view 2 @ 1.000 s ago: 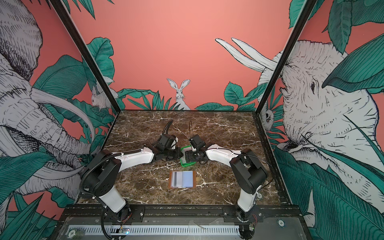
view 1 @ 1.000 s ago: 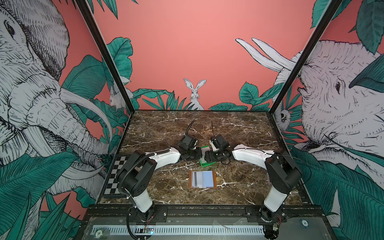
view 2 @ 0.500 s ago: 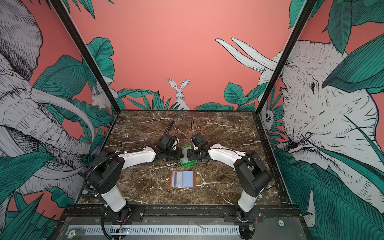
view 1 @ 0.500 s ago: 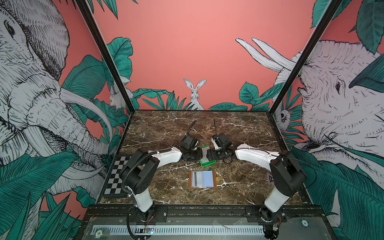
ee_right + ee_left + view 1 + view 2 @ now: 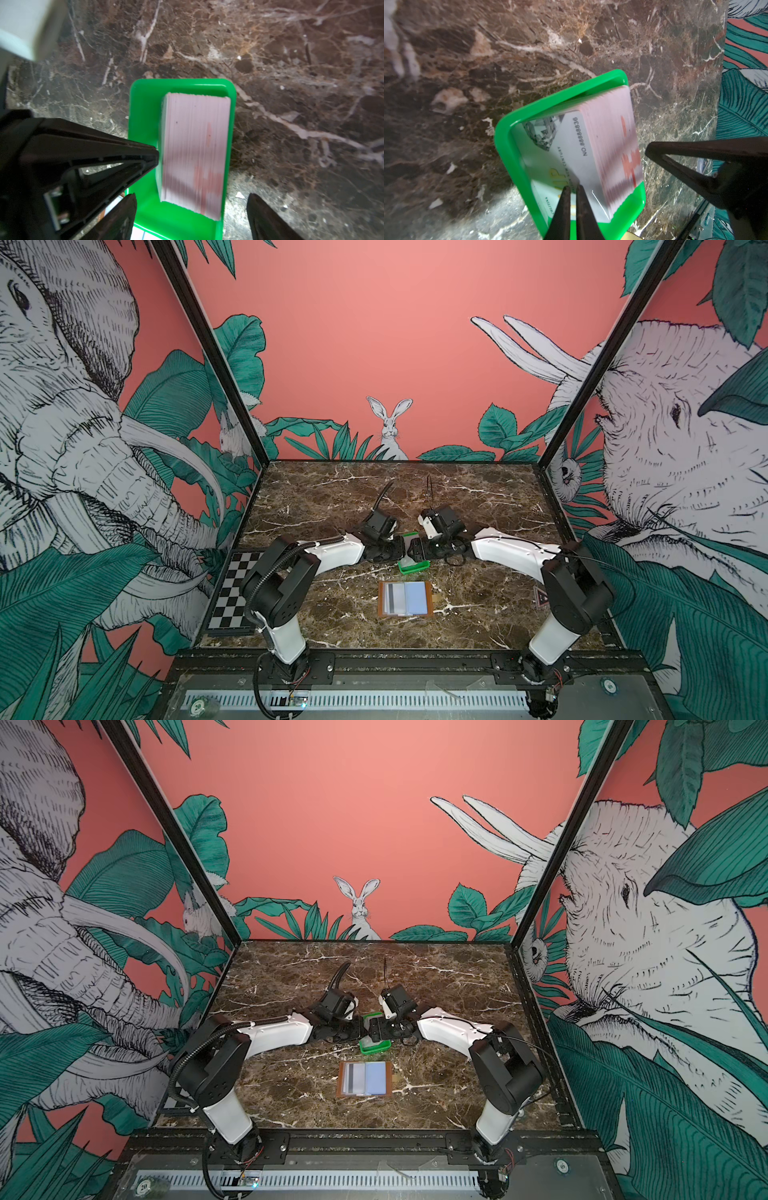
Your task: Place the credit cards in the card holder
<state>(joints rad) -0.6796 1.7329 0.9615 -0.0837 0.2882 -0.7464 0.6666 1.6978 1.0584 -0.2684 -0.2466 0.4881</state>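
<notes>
Ok, I see left hand (image 5: 572,188) clenched, tips against the front card of the credit cards (image 5: 195,145) stacked in the green tray (image 5: 506,145); pinch unclear. The card holder (image 5: 381,601) lies open on the tabletop (image 5: 332,614) just in front. Right hand (image 5: 191,195) released, straddling the tray.

The credit card (image 5: 571,149) facing out of the stack in the green tray (image 5: 508,145), lower centre of the left wrist view, is showing "NO.88888836" and "NEW CENTURY". A round token (image 5: 198,706), lower left in a top view, is showing "20".
</notes>
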